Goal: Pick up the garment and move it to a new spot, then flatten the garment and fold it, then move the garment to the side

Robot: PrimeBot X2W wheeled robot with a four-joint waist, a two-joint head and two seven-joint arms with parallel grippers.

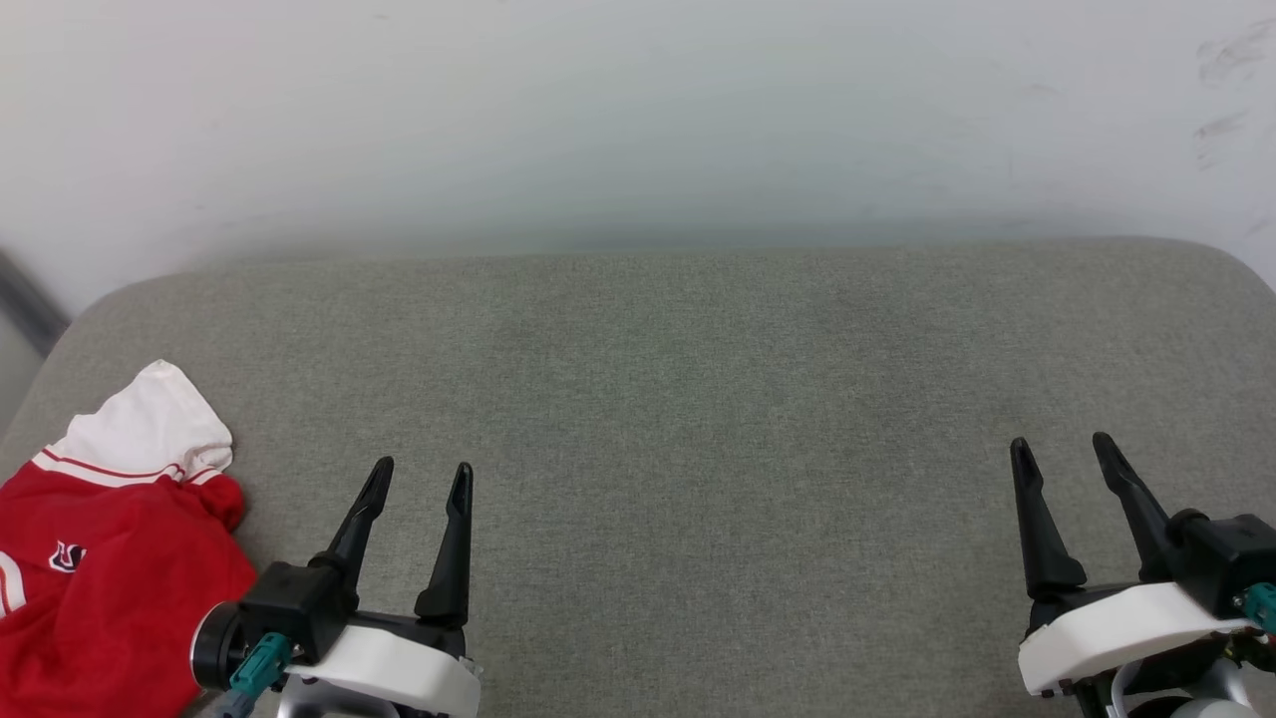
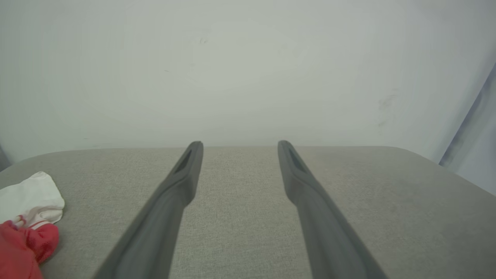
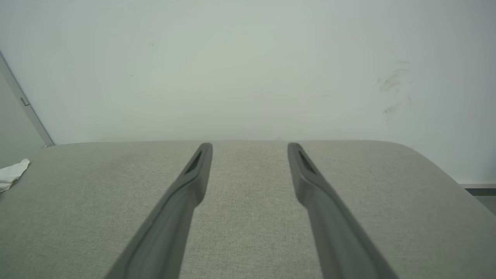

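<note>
Pale wall [image 1: 638, 110] rose behind the grey cushion [image 1: 698, 379], and at the cushion's near-left corner the garment [image 1: 110, 568] lay bunched, its white sleeve [image 1: 150, 424] nearest the wall, a heap not yet lifted or flattened. Just right of it along the cushion's near edge hovered the left gripper [image 1: 424, 467], fingers parted and empty, seemingly poised for the pickup. Far over by the cushion's near-right corner the right gripper [image 1: 1062, 439] hung equally spread, holding nothing, probably waiting its turn, well apart from the garment.

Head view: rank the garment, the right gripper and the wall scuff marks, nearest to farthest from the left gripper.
1. garment, just left of the left gripper.
2. right gripper, far right.
3. wall scuff marks, upper right, beyond.
</note>
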